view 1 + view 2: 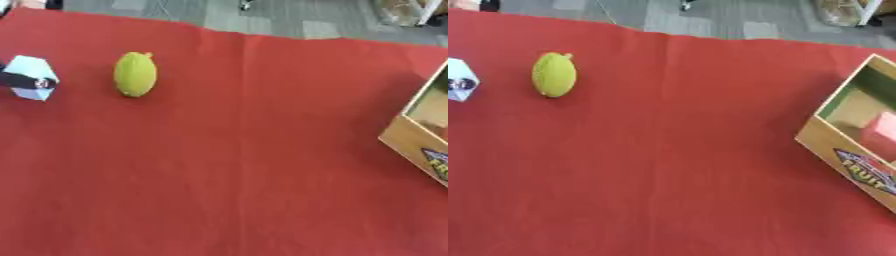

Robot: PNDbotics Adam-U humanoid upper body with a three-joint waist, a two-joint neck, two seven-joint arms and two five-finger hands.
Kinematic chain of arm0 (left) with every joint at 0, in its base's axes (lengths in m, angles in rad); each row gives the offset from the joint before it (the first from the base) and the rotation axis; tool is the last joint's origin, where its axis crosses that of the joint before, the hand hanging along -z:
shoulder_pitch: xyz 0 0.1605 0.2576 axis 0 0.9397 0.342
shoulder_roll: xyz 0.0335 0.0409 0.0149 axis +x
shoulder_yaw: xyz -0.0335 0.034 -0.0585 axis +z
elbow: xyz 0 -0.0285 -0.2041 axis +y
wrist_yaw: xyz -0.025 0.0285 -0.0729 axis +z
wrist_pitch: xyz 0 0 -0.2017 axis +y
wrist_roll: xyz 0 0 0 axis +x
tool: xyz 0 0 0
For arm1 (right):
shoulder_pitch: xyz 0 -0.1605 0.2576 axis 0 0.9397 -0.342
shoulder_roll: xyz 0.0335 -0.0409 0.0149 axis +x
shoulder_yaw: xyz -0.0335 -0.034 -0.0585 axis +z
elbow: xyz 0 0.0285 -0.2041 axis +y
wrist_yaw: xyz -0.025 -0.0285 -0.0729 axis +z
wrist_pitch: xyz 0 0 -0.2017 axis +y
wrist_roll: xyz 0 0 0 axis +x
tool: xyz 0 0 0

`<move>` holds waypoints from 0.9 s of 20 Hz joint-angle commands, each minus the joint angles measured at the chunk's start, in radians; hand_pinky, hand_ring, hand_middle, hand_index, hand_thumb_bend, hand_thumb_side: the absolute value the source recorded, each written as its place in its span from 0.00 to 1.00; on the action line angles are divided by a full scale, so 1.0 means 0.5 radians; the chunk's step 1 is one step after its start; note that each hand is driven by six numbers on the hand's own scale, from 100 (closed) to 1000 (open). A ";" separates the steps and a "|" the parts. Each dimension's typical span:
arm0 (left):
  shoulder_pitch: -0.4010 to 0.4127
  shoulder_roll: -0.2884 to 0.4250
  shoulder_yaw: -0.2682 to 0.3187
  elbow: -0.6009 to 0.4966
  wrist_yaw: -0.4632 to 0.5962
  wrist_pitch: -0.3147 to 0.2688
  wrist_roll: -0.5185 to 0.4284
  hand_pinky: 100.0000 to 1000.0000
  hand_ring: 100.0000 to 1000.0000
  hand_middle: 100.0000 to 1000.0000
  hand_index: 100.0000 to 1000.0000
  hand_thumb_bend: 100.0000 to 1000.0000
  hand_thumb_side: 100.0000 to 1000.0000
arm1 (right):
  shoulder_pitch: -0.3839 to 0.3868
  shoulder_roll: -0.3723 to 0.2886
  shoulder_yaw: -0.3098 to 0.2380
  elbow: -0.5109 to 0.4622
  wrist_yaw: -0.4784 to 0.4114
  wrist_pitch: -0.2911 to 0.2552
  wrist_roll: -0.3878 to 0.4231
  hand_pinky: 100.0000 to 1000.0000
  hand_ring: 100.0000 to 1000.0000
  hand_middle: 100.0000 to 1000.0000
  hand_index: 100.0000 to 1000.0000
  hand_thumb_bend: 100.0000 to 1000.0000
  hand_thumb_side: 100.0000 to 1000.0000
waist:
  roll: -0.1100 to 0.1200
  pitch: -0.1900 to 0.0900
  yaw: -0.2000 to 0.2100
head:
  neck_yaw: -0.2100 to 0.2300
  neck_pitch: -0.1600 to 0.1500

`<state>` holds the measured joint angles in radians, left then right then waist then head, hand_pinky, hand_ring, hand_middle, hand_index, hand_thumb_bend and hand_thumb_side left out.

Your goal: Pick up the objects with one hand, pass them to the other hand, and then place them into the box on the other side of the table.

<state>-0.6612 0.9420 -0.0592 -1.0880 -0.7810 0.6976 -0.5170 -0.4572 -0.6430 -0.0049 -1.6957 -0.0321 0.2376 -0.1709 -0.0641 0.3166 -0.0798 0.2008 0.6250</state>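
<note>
A yellow-green lemon-shaped object (135, 74) lies on the red tablecloth (236, 165) at the upper left. Left of it, at the table's left edge, sits a small white carton with my left gripper's dark finger across it. At the right edge stands an open cardboard box (852, 145) with a fruit label on its front wall; a pink object (879, 131) lies inside it. My right hand doesn't show in either view.
The far edge of the table runs across the top, with grey floor (262, 17) beyond it. A wide stretch of red cloth lies between the lemon-shaped object and the box.
</note>
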 commanded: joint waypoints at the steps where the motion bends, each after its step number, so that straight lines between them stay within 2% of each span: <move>1: -0.040 0.053 0.011 -0.006 0.020 0.264 -0.226 0.85 0.81 0.71 0.75 0.57 0.58 | -0.023 -0.037 -0.030 -0.011 0.011 -0.006 0.005 0.93 0.83 0.72 0.89 0.00 0.51 | 0.008 -0.030 -0.003 | 0.004 -0.022; 2: -0.041 0.052 0.011 -0.005 0.021 0.268 -0.219 0.84 0.80 0.71 0.74 0.54 0.55 | -0.023 -0.036 -0.030 -0.011 0.011 -0.006 0.005 0.93 0.83 0.72 0.89 0.00 0.51 | 0.009 -0.029 -0.003 | 0.005 -0.021; 8: -0.047 0.048 0.000 0.008 0.023 0.277 -0.225 0.84 0.80 0.71 0.68 0.49 0.51 | -0.020 -0.034 -0.031 -0.006 0.015 -0.007 0.008 0.93 0.83 0.72 0.89 0.00 0.51 | 0.011 -0.028 -0.005 | 0.011 -0.013; 12: -0.051 0.048 0.000 0.010 -0.002 0.280 -0.247 0.84 0.80 0.71 0.66 0.40 0.37 | -0.020 -0.031 -0.031 -0.001 0.016 -0.009 0.011 0.93 0.83 0.72 0.89 0.00 0.51 | 0.013 -0.029 -0.005 | 0.017 -0.013; 14: -0.051 0.047 0.001 0.010 -0.008 0.283 -0.257 0.84 0.80 0.70 0.65 0.39 0.35 | -0.019 -0.031 -0.031 0.000 0.017 -0.010 0.013 0.93 0.83 0.72 0.89 0.00 0.51 | 0.012 -0.031 -0.005 | 0.018 -0.013; 15: -0.051 0.046 0.001 0.011 -0.010 0.284 -0.261 0.84 0.80 0.70 0.64 0.36 0.27 | -0.019 -0.031 -0.031 0.001 0.017 -0.010 0.013 0.93 0.83 0.72 0.89 0.00 0.51 | 0.011 -0.031 -0.005 | 0.019 -0.013; 18: -0.054 0.044 0.001 0.011 -0.014 0.289 -0.269 0.83 0.79 0.69 0.62 0.32 0.19 | -0.018 -0.031 -0.030 0.004 0.018 -0.012 0.015 0.93 0.83 0.72 0.89 0.00 0.51 | 0.009 -0.035 -0.005 | 0.022 -0.008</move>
<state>-0.6778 0.9391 -0.0650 -1.0791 -0.7830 0.7038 -0.5108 -0.4572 -0.6368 -0.0051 -1.6877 -0.0298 0.2336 -0.1661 -0.0625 0.3183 -0.0818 0.2093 0.6221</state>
